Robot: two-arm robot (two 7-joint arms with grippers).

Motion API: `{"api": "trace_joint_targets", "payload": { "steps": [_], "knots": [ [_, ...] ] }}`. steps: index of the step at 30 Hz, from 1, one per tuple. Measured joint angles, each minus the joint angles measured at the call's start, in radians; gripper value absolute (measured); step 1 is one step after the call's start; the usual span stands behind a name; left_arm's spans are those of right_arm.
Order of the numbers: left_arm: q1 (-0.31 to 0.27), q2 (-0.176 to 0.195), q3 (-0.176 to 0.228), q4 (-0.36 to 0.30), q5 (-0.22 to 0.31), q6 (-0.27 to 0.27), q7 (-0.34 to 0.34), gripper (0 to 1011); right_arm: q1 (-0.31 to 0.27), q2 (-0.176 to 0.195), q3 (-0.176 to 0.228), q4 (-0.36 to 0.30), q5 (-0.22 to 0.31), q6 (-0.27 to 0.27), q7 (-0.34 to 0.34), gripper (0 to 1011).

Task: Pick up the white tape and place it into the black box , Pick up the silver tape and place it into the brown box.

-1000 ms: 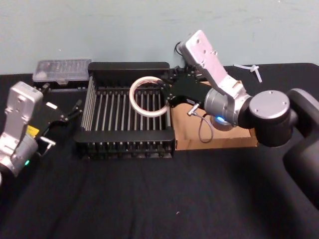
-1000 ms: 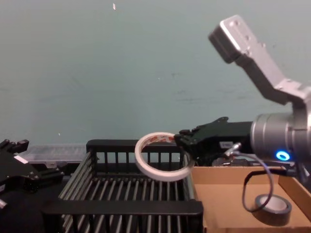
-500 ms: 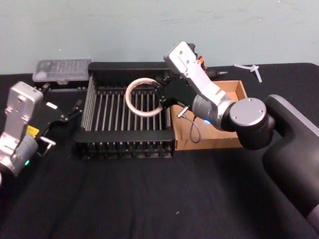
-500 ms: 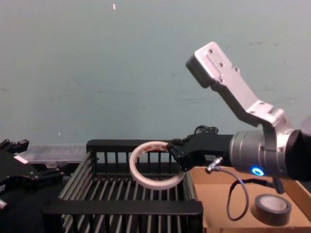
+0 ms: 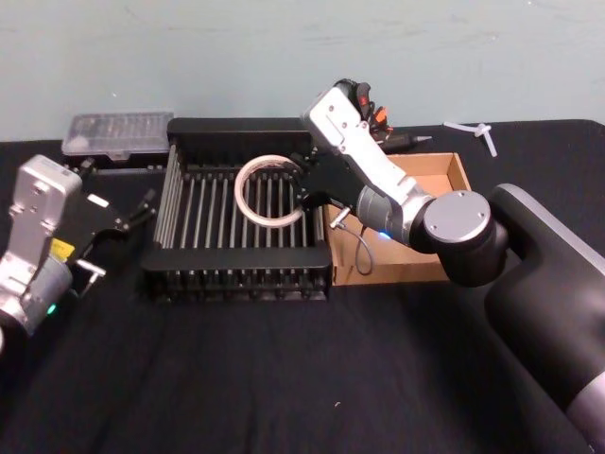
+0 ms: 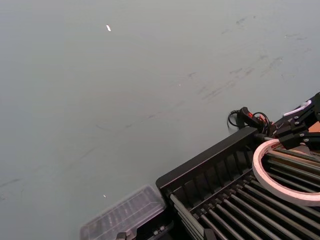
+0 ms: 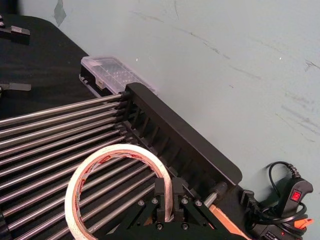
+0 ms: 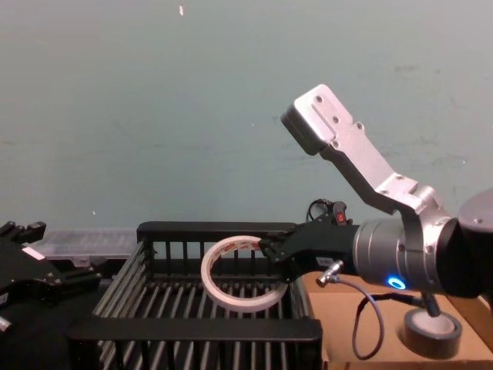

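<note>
Since a second ago the right arm has been swinging leftward, carrying the white tape [image 5: 268,190] from the black box's right wall toward its middle. The black table [image 5: 284,378] is bearing the black box [image 5: 241,126] at its far edge, left of centre, with the brown box [image 5: 449,170] touching the crate's right wall. The right gripper [image 5: 304,187] is reaching over that right wall, its fingers [image 7: 165,199] clamping the rim of the white tape, which is hanging tilted above the slatted floor, not touching it. The left gripper [image 5: 142,207] is sitting parked near the table's left edge, just left of the crate, its fingers spread apart. The silver tape [image 8: 431,333] is lying flat in the brown box, toward its right side.
</note>
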State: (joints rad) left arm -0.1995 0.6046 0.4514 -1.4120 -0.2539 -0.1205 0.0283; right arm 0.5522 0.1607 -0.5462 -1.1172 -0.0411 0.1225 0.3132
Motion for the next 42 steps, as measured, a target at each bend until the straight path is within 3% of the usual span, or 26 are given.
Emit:
{"api": "trace_joint_targets", "payload": {
  "steps": [13,32,42],
  "knots": [
    [0.0,0.0,0.0,0.0,0.0,0.0,0.0,1001,0.0,0.001,-0.001,0.0,0.001,0.001,0.001,127],
    [0.0,0.0,0.0,0.0,0.0,0.0,0.0,1001,0.0,0.002,-0.001,-0.001,0.004,0.001,0.001,750],
    [0.0,0.0,0.0,0.0,0.0,0.0,0.0,1001,-0.016,0.01,0.014,-0.03,0.005,0.007,0.01,1002]
  ]
}}
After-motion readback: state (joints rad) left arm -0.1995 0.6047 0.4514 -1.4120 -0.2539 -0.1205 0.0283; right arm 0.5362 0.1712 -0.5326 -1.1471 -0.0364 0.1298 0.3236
